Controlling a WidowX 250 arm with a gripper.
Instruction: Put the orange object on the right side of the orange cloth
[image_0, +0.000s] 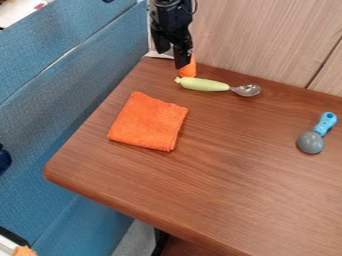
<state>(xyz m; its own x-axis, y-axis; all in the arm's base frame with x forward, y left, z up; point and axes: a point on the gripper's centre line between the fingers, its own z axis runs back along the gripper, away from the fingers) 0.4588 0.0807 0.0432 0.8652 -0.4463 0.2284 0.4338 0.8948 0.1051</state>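
The orange object (188, 69) is located at the far edge of the brown wooden table (234, 165), partly hidden by my gripper (170, 59). My two fingers are spread apart; contact with the object cannot be determined. Just below the object in the camera view lies a spoon with a pale green handle (207, 85), its metal bowl pointing right. The folded orange cloth (149, 122) lies lower left of the spoon. A blue-handled grey utensil (311, 142) is positioned well apart, at the view's right.
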